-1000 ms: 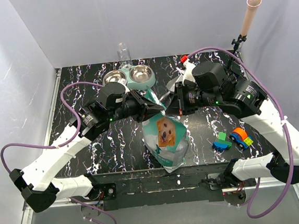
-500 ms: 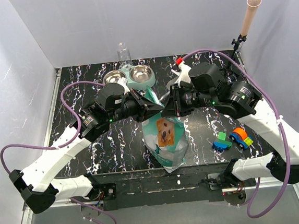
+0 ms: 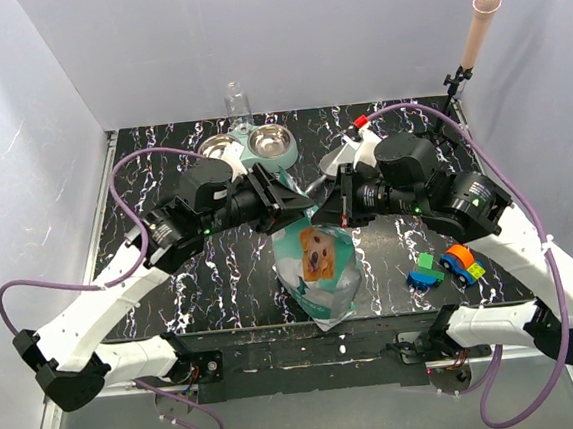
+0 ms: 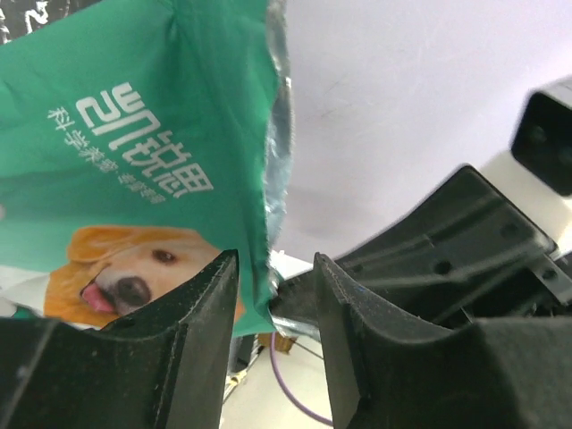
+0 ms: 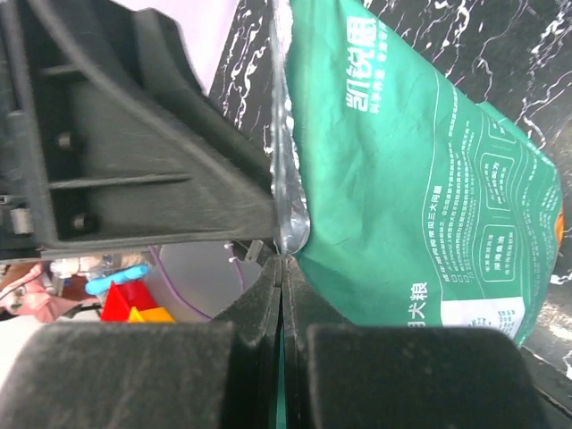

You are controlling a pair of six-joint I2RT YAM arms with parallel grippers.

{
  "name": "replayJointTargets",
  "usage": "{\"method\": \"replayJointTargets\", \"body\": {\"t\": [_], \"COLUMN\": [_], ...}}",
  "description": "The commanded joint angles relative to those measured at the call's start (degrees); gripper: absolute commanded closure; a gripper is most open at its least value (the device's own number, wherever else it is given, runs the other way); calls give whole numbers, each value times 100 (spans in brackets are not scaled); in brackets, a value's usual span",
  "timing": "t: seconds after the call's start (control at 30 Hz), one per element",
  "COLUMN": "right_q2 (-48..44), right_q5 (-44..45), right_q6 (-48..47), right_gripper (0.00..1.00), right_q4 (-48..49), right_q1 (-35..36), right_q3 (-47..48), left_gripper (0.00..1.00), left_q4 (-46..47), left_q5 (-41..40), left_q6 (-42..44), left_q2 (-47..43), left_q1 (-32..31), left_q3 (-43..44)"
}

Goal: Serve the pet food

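Presently the right gripper (image 5: 281, 268) is pinched tight on the top seam of the pet food bag (image 3: 318, 262), which stands mid-way along the table (image 3: 212, 276). The left gripper (image 4: 275, 273) gapes loosely around that same edge. Held from one side only, the bag may twist, sag or tip.

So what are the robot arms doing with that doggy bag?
Both arms are working at the top of the pet food bag in the middle of the table. The right arm's fingers are pinched shut on its silvery top edge. The left arm's fingers are apart, with the bag's edge between them. The green double bowl sits at the back, and no kibble is out yet.
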Motion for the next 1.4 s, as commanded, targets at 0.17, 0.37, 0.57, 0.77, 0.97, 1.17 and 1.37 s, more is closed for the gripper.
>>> {"method": "replayJointTargets", "body": {"t": [0.17,0.37,0.57,0.77,0.97,1.17,1.37], "right_q2": [-438,-746,-1044,-1054,-782,-466,-96], "right_q5": [-1130,-1631,-1667,-1211,-561,388,1452], "right_q6": [1011,1741,1698,1022,345,-419,-780], "right_gripper": [99,99,99,99,99,99,97], "right_q4": [1586,2256,2248,1378,718,8,-899], "right_q1": [-559,-876,-885,-876,-719,-43,555], "right_q3": [-807,-1405,-1775,-1468,-976,-379,167], "left_gripper": [72,65,67,86,78,94,100], "left_q4": [-962,-917,-444,-443,82,1234,2114], "left_q5": [-172,-74,-444,-286,-14,224,294], "left_q6": [502,176,-52,18,132,299,413], "left_q2": [-350,28,-17,230,-16,-166,-8], "left_q1": [-25,-34,-34,-42,-42,-42,-25], "left_q3": [330,558,365,496,190,-277,-383]}}
